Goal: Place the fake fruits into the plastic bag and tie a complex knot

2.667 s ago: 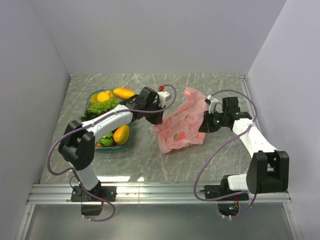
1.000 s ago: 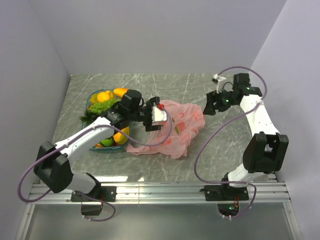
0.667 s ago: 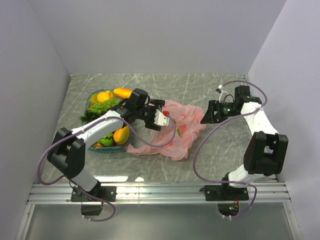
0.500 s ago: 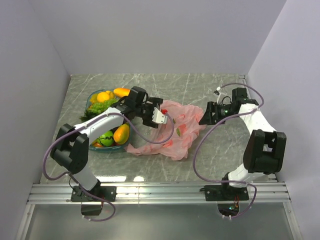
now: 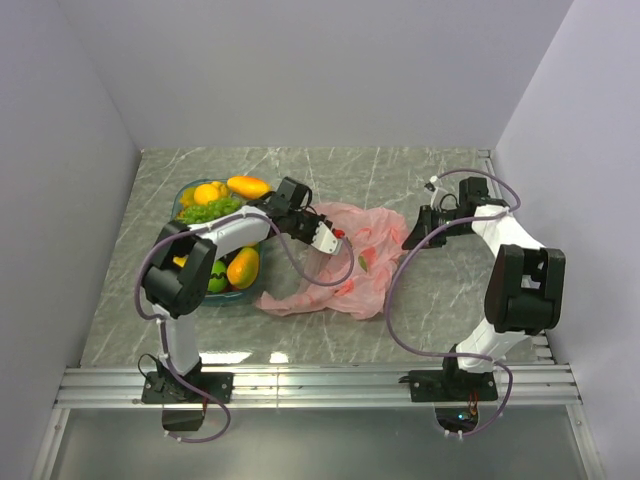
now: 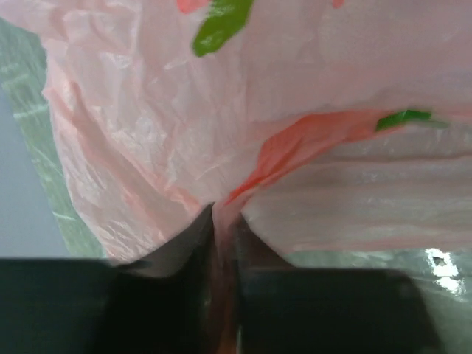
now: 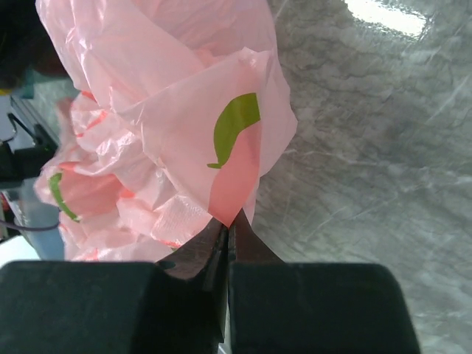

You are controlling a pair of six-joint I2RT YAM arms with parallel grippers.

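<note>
Left gripper (image 5: 328,236) is pressed together on a fold of the plastic bag (image 5: 345,275) at its 10 o'clock edge. Right gripper (image 5: 412,234) pinches the opposite edge at 2 o'clock. The bag lies slack on the table (image 5: 400,175) between them. Probably one claw per side to spread the mouth open. Fake fruits (image 5: 247,185) sit in the teal tray (image 5: 181,196) at the bag's 9 o'clock. Loading looks unstarted, nothing tied.

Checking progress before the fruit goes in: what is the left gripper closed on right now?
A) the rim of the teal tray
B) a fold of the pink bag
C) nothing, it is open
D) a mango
B: the left wrist view shows the left gripper pinched shut on a fold of the plastic bag.
</note>
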